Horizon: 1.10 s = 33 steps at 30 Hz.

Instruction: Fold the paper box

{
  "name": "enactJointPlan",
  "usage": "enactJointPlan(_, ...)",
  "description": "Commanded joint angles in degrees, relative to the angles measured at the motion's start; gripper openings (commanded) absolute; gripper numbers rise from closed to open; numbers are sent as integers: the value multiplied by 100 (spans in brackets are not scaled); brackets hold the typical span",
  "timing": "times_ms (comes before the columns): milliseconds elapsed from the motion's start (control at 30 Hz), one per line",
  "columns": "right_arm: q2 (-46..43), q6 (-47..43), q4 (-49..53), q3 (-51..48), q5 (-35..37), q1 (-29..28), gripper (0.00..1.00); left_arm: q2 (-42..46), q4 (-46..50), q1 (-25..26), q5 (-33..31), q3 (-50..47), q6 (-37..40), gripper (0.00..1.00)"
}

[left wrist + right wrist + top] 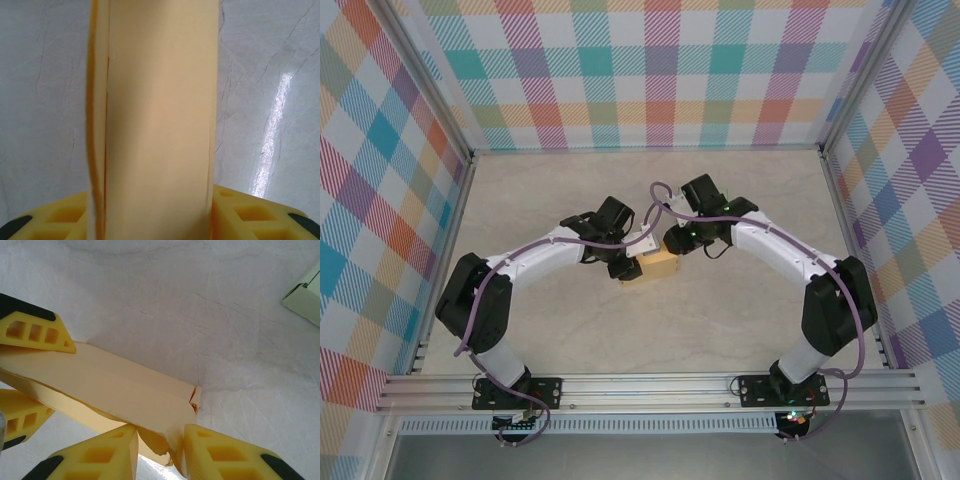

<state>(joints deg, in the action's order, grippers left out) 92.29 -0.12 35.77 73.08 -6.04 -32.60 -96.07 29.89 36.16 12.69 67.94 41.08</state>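
Pale cream-yellow on the paper box (658,264). Off-white marbling with faint grey veins across the table (740,200). Pastel plaid of teal, pink, orange, purple and yellow over the walls (650,70). White shells and black joints on the arms (535,262), purple on the cables (656,190). Bright yellow, black-tipped gripper fingers (220,455). Pale green on a carton corner (305,290).

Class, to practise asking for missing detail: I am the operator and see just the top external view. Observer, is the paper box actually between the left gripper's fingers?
Observer: Yes. In the left wrist view, a panel of the paper box runs between the fingers of the left gripper, one finger on each side.
Operator: And the right gripper?
Observer: In the right wrist view, the right gripper straddles the box's corner, which partly fills the gap between its fingers.
Operator: Any damage there?
Observer: A small split or notch shows at that corner.
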Motion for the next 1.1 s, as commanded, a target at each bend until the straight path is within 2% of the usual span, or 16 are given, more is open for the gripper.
enactJointPlan(0, -106, 124, 141, -149, 194, 61, 32, -8, 149, -39, -134, -104, -90, 49)
enactJointPlan(100, -148, 112, 75, -231, 262, 61, 45, 27, 158, -39, -128, -106, -78, 49)
enactJointPlan(233, -271, 76, 14, -290, 122, 59, 46, 29, 188, -39, -127, -106, -74, 49)
enactJointPlan(400, -291, 72, -103, -351, 257, 65, 38, 41, 150, -39, -103, -121, -74, 49)
enactJointPlan(700, -230, 37, -268, -288, 148, 62, 31, 36, 141, -39, -93, -106, -65, 50)
enactJointPlan(867, -177, 148, -202, -196, 90, 61, 14, 40, 89, -39, -134, -119, -91, 50)
enactJointPlan(1067, -153, 599, 21, 25, -311, 61, 9, 47, 8, 11, -305, -114, -153, 50)
